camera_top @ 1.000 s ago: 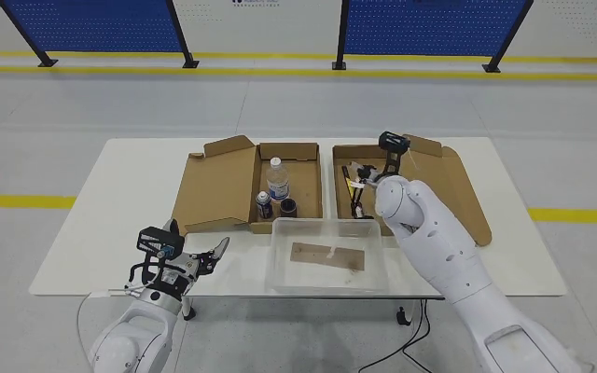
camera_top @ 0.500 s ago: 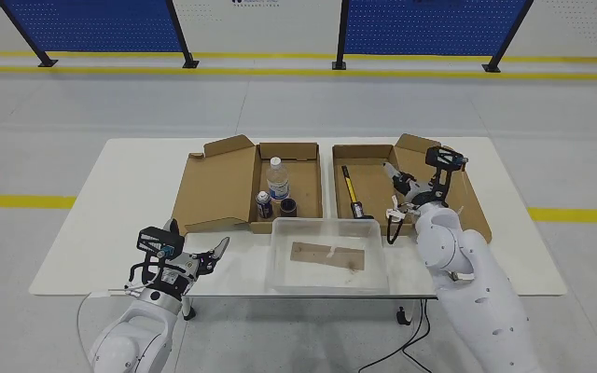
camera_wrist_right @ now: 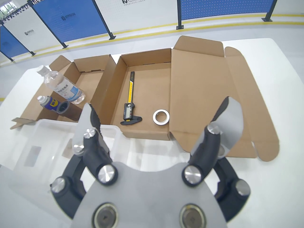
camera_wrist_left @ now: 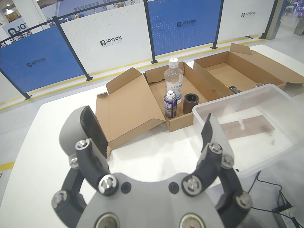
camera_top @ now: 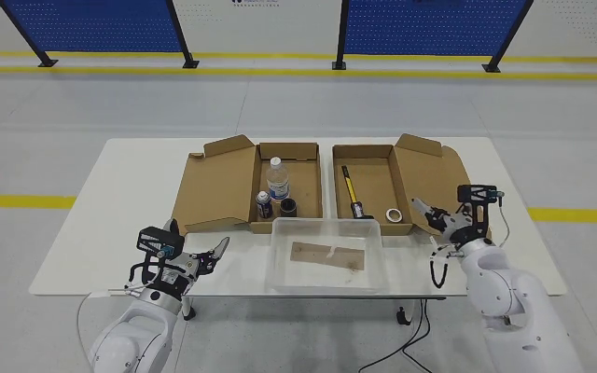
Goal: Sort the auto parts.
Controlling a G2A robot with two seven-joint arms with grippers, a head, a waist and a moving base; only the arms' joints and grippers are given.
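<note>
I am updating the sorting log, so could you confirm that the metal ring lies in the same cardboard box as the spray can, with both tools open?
Not quite: the metal ring lies in the same cardboard box as the caliper; the spray can stands in the other box. The right wrist view shows this. Both the left tool and the right tool are open.

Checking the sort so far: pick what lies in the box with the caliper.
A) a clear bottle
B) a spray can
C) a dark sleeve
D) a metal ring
D: the metal ring lies flat beside the caliper on the floor of that box.
</note>
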